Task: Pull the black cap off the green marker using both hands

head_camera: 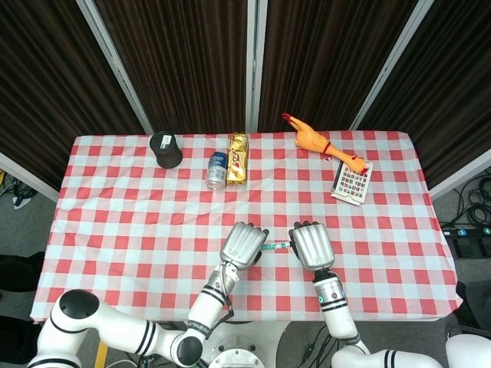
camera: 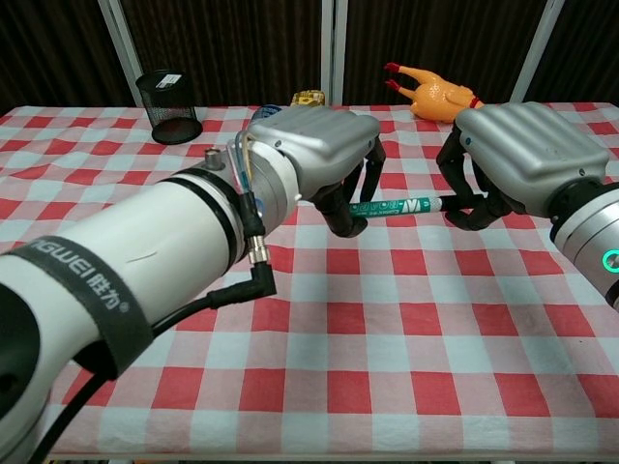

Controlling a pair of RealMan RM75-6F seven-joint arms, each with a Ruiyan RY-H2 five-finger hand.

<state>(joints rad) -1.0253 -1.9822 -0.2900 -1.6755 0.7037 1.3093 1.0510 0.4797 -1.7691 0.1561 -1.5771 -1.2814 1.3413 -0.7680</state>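
The green marker (camera: 395, 206) hangs level above the table between my two hands; in the head view a short stretch of the green marker (head_camera: 276, 246) shows between them. My left hand (camera: 314, 155) grips the marker's left end, fingers curled under it. My right hand (camera: 517, 155) holds the right end, where the black cap (camera: 455, 201) shows between its fingers. From above, my left hand (head_camera: 244, 245) and right hand (head_camera: 311, 244) lie side by side, knuckles up. The cap still sits on the marker.
A black mesh cup (head_camera: 166, 149) stands at the back left. A water bottle (head_camera: 217, 169) and a gold snack pack (head_camera: 239, 157) lie at the back middle. A rubber chicken (head_camera: 321, 144) and a colourful card box (head_camera: 352, 182) are at the back right.
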